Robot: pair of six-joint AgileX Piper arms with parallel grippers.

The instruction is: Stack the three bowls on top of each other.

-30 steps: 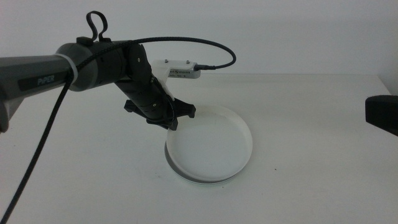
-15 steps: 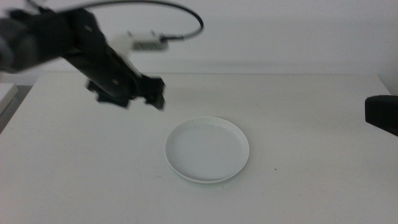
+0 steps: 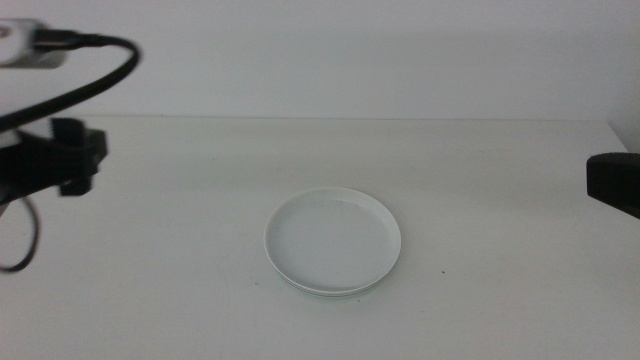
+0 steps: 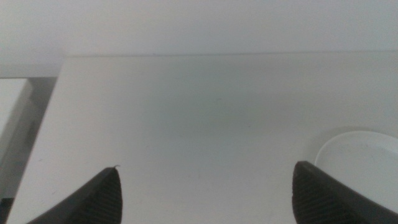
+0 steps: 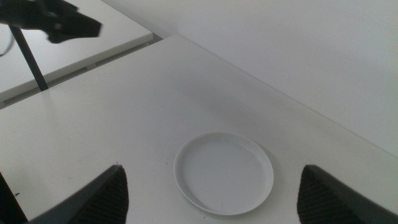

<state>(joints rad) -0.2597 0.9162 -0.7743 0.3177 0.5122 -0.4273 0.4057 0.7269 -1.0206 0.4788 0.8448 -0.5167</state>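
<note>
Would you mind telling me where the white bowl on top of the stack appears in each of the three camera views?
Middle view: the white bowl sits at the table's centre, slightly below mid-picture.
Left wrist view: only part of it shows, cut by the lower right edge, beside a jaw.
Right wrist view: it lies whole, low and central, between the jaws.
Shared landmark: the table's far edge against the wall.

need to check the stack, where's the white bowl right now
In the middle view the white bowl sits near the table's centre, apart from both pincers.
</note>
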